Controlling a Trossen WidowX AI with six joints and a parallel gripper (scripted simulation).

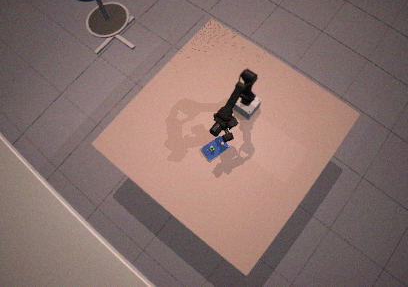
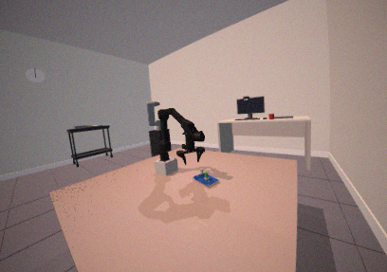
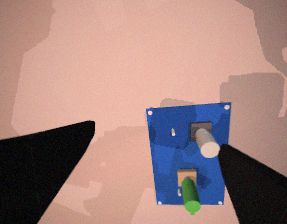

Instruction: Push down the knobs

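Note:
The blue circuit board (image 1: 219, 151) (image 2: 212, 181) (image 3: 164, 167) stands on the table. In the wrist view, a white knob (image 3: 208, 144) stands over a dark potentiometer (image 3: 196, 128), and a green knob (image 3: 191, 194) stands over a tan potentiometer (image 3: 184, 173). Both potentiometers appear in place on the board. Whether either knob sits flush against its potentiometer is too small to tell. My gripper (image 2: 192, 162) (image 3: 156, 138) is open and empty, raised above the board. Its right finger overlaps the board's right edge in the wrist view; the exterior view shows both fingertips above and to the left of the knobs.
The arm's grey base (image 1: 248, 107) (image 2: 166, 166) stands on the tabletop behind the board. Two small light pins (image 3: 173, 132) (image 3: 179, 192) stand on the board beside the potentiometers. A desk (image 2: 266, 121) with a monitor and a black cart (image 2: 90, 129) are far off.

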